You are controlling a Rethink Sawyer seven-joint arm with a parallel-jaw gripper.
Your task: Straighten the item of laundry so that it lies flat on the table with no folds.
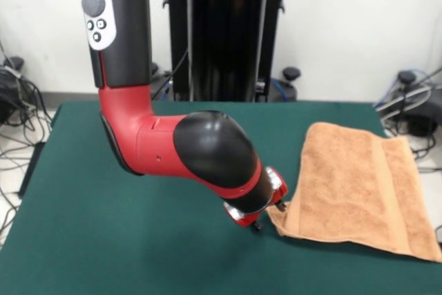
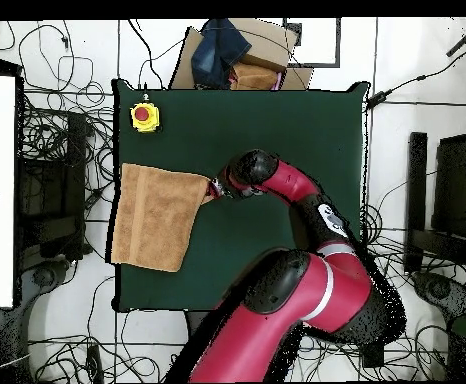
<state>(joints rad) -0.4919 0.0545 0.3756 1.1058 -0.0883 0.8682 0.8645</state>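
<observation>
— Where's the towel (image 1: 359, 188)?

— Near the worktop (image 1: 138, 253) edge, one side doubled over. The tool (image 1: 266, 217) is at its corner; it's not pinching.

— Soft and floppy, I'd guess. Best gripped by a corner and dragged outward.

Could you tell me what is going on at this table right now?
The Sawyer arm has its gripper down at the near corner of the orange-tan towel, which lies at one side of the green table. The towel looks folded over on itself, with a stripe band showing on top, so it is not spread flat yet. The gripper does not have hold of the corner.
</observation>
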